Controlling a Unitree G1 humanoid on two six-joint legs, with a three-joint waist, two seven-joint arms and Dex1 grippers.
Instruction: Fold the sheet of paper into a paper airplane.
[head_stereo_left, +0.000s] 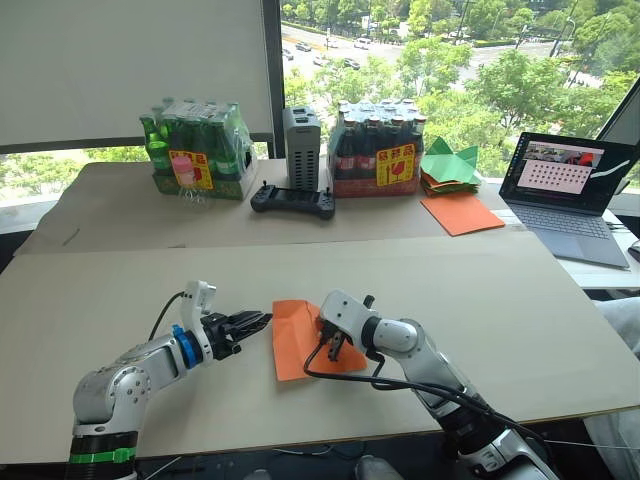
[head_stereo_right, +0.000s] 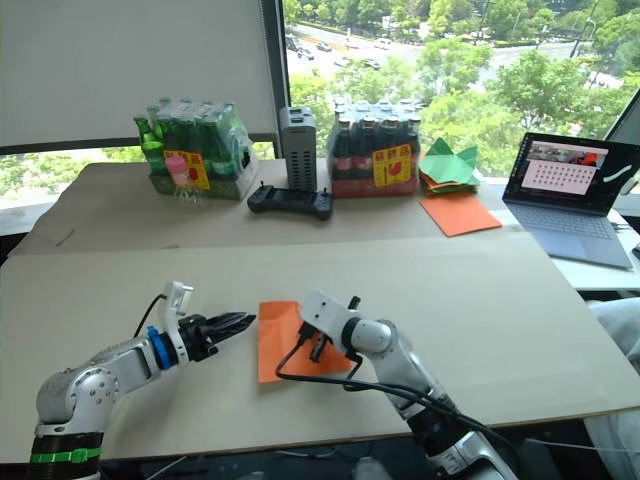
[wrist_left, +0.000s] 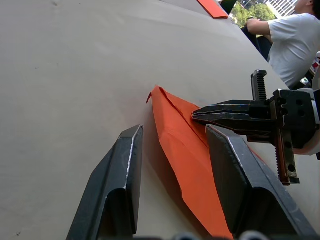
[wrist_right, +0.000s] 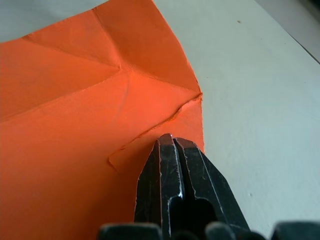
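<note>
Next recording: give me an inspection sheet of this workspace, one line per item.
Surface: pale table, bare around the work area.
Job's things: sheet of paper, orange, partly folded with visible creases, lying flat.
Clutter: green bottle pack, dark bottle pack, grey box, black controller, green paper shapes, smooth orange sheet, laptop, all along the far side.
End effectors: left end effector open beside the paper's edge; right end effector shut, tips pressing on the paper.
Cables: black cable looped along the right arm.
Surroundings: window with trees and road; a seated person.
</note>
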